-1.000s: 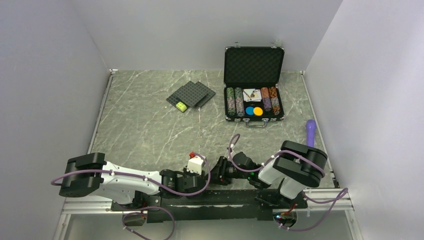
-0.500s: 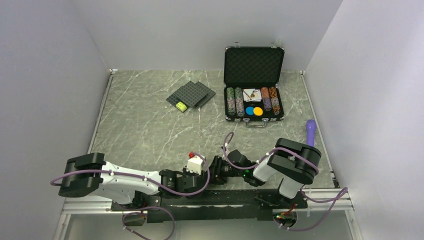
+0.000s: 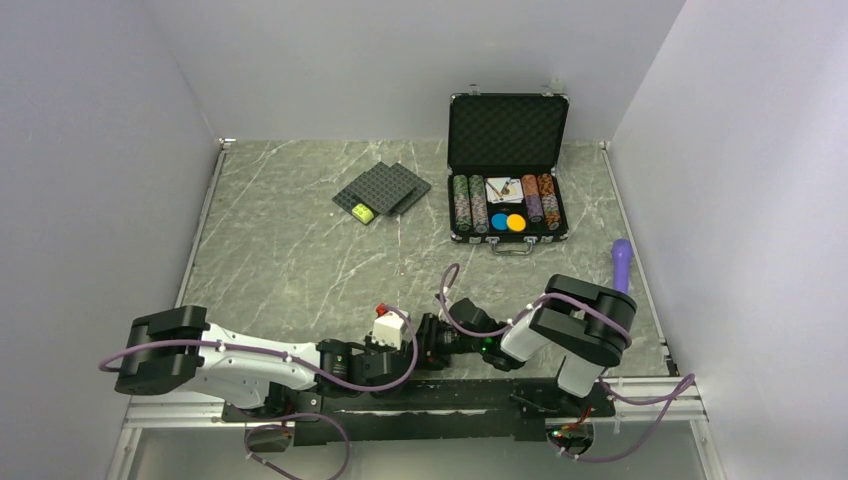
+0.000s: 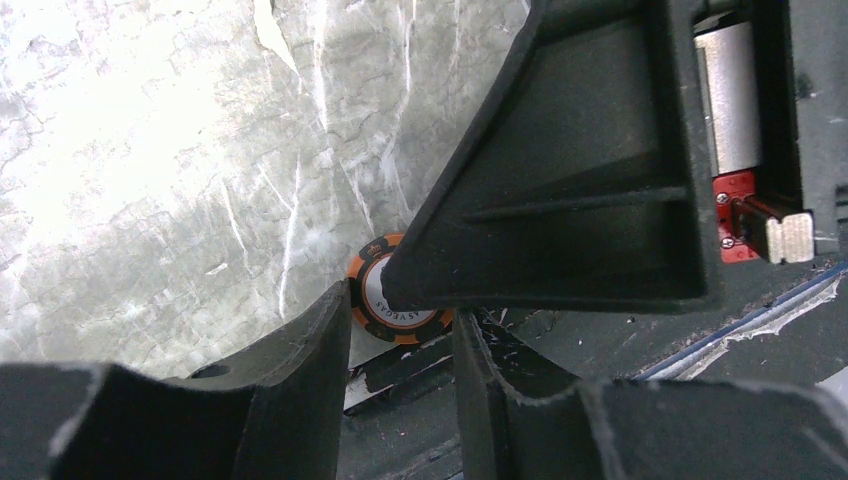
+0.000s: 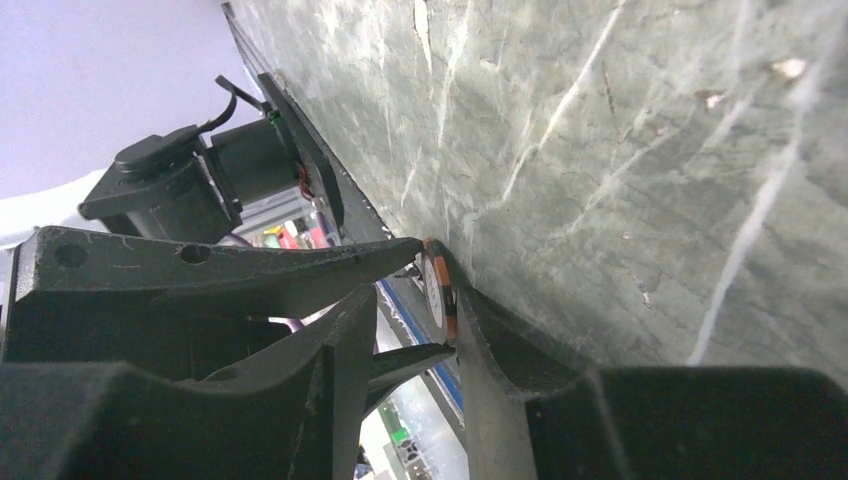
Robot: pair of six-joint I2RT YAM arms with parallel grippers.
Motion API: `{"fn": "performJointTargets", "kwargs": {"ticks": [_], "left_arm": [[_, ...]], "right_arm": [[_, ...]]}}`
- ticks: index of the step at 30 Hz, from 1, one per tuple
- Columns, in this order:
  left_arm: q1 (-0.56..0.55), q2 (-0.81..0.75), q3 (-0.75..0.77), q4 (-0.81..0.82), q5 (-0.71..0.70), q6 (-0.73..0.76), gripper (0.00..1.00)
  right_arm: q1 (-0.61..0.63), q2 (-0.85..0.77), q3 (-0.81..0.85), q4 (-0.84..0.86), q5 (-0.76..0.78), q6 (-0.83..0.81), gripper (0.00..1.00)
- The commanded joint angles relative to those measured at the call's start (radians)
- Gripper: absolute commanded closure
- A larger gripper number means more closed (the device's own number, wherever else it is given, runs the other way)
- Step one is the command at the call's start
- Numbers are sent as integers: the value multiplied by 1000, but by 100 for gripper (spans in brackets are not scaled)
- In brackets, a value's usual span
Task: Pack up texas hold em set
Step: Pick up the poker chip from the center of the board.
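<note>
Marbled grey-green table (image 3: 300, 250), pale walls (image 3: 100, 150), open briefcase (image 3: 508, 130) at back.

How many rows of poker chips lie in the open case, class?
4. Two rows lie left of the cards, two right of them; none seems hidden. A loose chip, outside the case, is in the left claw.

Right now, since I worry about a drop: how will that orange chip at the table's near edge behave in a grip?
The orange chip looks like a stiff, thin disc, so it should not bend. Its narrow rim, seemingly pinched by the left gripper, may slip or pivot. Released on edge, it would likely roll or topple flat.
</note>
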Motion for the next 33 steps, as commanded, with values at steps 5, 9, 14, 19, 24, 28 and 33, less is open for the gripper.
{"fn": "performJointTargets", "kwargs": {"ticks": [5, 9, 14, 19, 24, 28, 33], "left_arm": [[-3, 10, -30, -19, 61, -7, 62], [-3, 10, -27, -15, 56, 3, 62], [-3, 4, -27, -4, 53, 17, 62], [-3, 3, -20, -3, 46, 23, 60], [-10, -19, -24, 14, 35, 39, 59], [-16, -40, -33, 35, 32, 51, 57], [-19, -49, -33, 38, 30, 52, 53]], "right_arm": [[8, 46, 15, -26, -13, -29, 67], [9, 35, 19, -35, -10, -39, 74], [9, 41, 18, -9, -14, -41, 79], [10, 30, 10, 9, -9, -45, 89], [9, 19, 13, 10, -8, -58, 92], [12, 12, 8, 24, -7, -61, 97], [15, -25, 3, -6, 16, -72, 100]]}}
